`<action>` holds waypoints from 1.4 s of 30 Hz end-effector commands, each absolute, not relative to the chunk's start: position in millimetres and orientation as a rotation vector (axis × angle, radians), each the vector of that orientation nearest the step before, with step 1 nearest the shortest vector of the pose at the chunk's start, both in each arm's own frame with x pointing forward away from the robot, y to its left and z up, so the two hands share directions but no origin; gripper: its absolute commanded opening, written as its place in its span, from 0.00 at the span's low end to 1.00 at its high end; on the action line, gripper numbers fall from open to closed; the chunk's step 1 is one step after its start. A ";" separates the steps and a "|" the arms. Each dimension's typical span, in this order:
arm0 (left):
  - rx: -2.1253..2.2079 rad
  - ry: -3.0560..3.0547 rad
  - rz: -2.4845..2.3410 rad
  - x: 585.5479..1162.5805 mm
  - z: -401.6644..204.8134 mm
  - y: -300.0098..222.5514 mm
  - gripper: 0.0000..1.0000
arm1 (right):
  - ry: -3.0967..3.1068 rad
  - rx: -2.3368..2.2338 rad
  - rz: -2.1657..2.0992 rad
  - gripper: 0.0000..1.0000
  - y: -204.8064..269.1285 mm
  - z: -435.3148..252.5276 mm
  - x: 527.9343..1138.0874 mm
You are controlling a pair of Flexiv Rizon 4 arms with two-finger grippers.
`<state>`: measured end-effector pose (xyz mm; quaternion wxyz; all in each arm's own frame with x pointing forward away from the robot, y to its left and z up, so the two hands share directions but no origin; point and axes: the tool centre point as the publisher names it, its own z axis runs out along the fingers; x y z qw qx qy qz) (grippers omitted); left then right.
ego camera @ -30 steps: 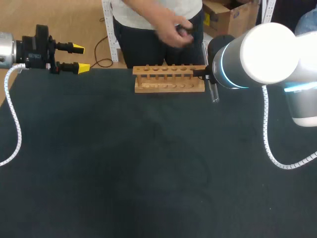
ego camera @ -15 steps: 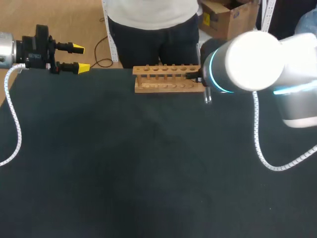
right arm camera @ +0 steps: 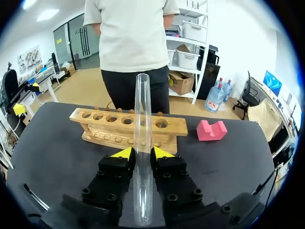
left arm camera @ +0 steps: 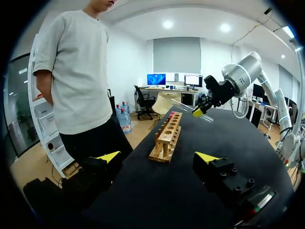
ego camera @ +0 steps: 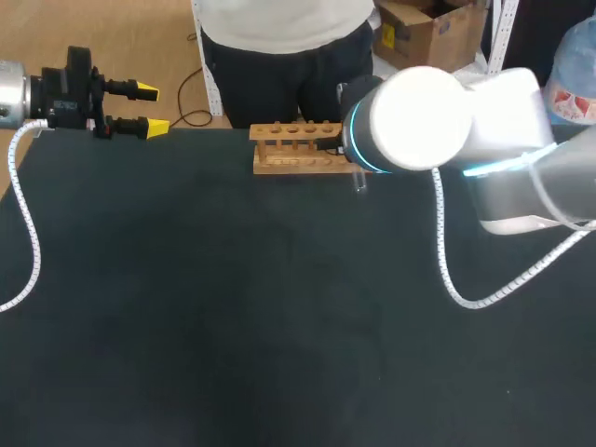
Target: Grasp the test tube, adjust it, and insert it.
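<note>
A clear glass test tube (right arm camera: 142, 119) is held at a slant between the yellow tips of my right gripper (right arm camera: 141, 153), which is shut on it. Its lower end shows under the right arm (ego camera: 410, 116) as a thin tube (ego camera: 359, 182). The wooden rack (ego camera: 296, 149) with a row of holes lies at the table's far edge, just ahead of the right gripper (left arm camera: 202, 109); in the right wrist view the tube overlaps the rack (right arm camera: 109, 125) near its right end. My left gripper (ego camera: 147, 108) hangs at the far left corner, open, with nothing between its fingers, well apart from the rack (left arm camera: 167, 136).
A pink block (right arm camera: 211, 130) lies on the black tabletop (ego camera: 233, 317) to the right of the rack. The right arm's white cable (ego camera: 447, 270) hangs over the right side of the table.
My right arm has moved left along the rack, carrying the test tube from past the rack's right end to over its right part. The left arm has not moved.
</note>
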<state>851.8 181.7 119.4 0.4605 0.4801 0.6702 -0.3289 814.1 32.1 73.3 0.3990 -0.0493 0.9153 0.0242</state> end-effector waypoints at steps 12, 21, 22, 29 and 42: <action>1.178 1.644 -0.805 849.6 118.3 181.9 1.00 | 2.357 -0.104 0.037 0.00 38.3 47.2 839.8; 1.178 1.644 -0.805 849.6 118.3 181.9 1.00 | 2.379 -0.105 0.031 0.00 37.3 40.9 840.6; 1.178 1.644 -0.805 849.6 118.3 181.9 1.00 | 2.383 -0.104 0.031 0.00 37.2 40.0 840.3; 1.178 1.644 -0.805 849.6 118.3 181.9 1.00 | 2.404 -0.106 0.027 0.00 35.9 34.3 840.1; 1.178 1.644 -0.805 849.6 118.3 181.9 1.00 | 2.433 -0.116 0.024 0.00 35.6 27.5 840.9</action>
